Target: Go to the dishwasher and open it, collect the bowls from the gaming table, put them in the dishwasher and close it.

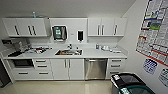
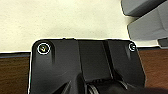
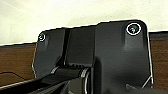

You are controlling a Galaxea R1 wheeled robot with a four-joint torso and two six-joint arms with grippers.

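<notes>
1. Nearest me, dark bins (image 1: 130, 83) at the floor's right edge.
2. I cannot tell whether either tool is released or clenched.
3. Ahead, the dishwasher (image 1: 95, 69) sits shut under the surface (image 1: 100, 53), right of the sink (image 1: 69, 52).
4. My read: nothing is done yet; opening, bowl collecting, loading and closing all remain.

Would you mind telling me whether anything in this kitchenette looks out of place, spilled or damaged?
Nothing stands out as spilled or broken. The dishwasher is shut, flush with the white cabinet fronts. There is clutter in the sink and on the counter on both sides of it, too blurred to identify.
</notes>
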